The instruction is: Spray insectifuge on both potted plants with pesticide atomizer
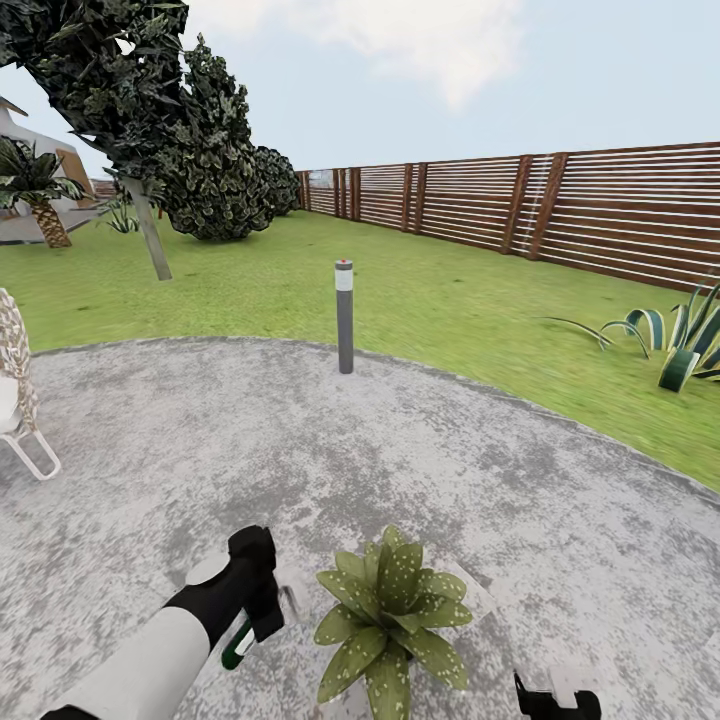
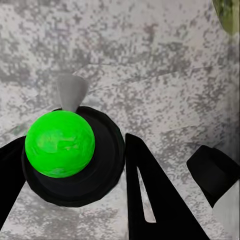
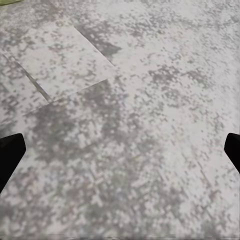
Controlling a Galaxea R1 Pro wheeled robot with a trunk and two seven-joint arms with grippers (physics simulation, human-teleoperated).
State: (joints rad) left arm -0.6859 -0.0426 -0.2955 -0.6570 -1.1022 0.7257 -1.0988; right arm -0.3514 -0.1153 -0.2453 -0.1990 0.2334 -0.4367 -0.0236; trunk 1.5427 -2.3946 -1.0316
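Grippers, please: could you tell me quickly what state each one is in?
Left gripper: shut on the pesticide atomizer.
Right gripper: open, holding nothing.

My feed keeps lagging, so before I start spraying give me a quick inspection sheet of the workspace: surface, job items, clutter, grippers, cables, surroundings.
Surface: round grey paved patio, mottled, with lawn beyond its edge.
Job's things: pesticide atomizer held in the left gripper; its green top and black body show in the left wrist view. One potted plant stands on the patio just right of it.
Clutter: white-framed chair at the patio's left edge.
Grippers: left shut on the atomizer; right gripper open over bare paving.
Cables: nothing seen.
Surroundings: grey bollard lamp, slatted wooden fence, dark bushes, striped agave.
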